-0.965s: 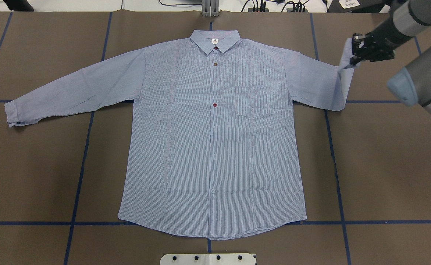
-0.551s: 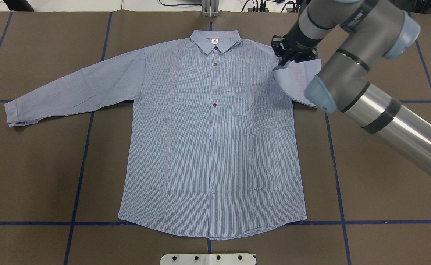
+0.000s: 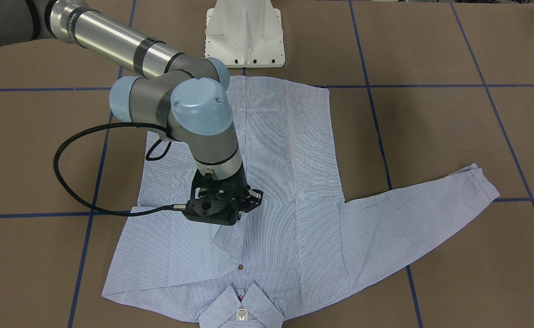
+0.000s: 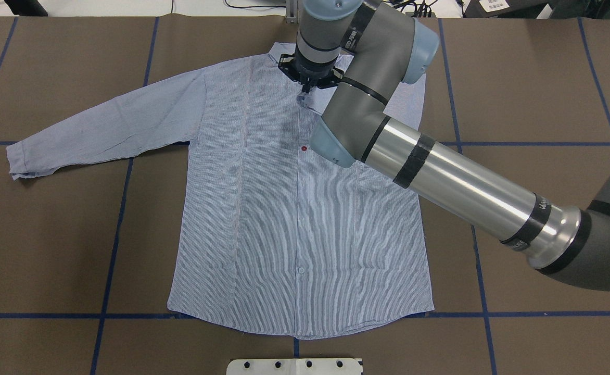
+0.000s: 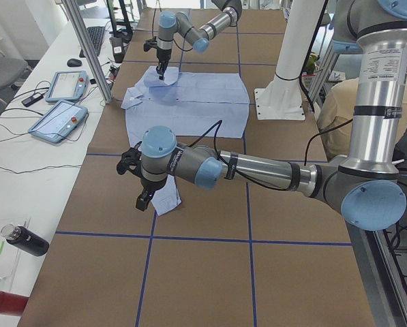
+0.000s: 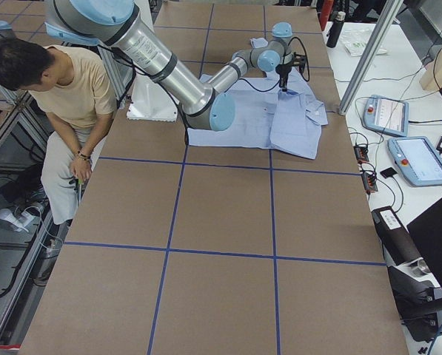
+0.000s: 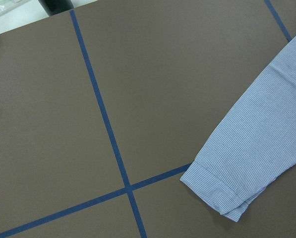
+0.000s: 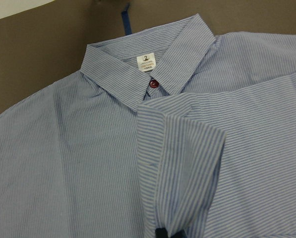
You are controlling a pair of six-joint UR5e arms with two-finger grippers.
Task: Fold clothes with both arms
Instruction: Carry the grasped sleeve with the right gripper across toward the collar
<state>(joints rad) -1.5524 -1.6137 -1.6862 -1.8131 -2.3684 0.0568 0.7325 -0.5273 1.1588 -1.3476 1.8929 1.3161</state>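
Observation:
The light blue pinstriped shirt [image 4: 294, 208] lies front up on the brown table, collar [image 8: 138, 74] at the far side. My right gripper [image 4: 305, 89] is shut on the right sleeve's cuff [image 8: 187, 148] and holds it over the button line just below the collar; the sleeve is doubled back across the chest. The front view shows this gripper [image 3: 223, 222] low over the shirt [image 3: 294, 182]. The left sleeve [image 4: 107, 127] lies stretched out flat. In the left side view my left gripper [image 5: 142, 201] hangs over that sleeve's cuff [image 7: 222, 193]; it is wide open.
The white pedestal base [image 3: 244, 36] stands at the table's near edge behind the shirt's hem. Blue tape lines [image 4: 112, 250] cross the brown table. A seated person [image 6: 65, 89] is beside the table. Teach pendants [image 5: 56, 119] and a bottle [image 5: 26, 240] lie on the side bench.
My right gripper has carried the right sleeve's cuff leftward, from out beyond the shirt's right side across the chest to just below the collar. The left sleeve has not moved.

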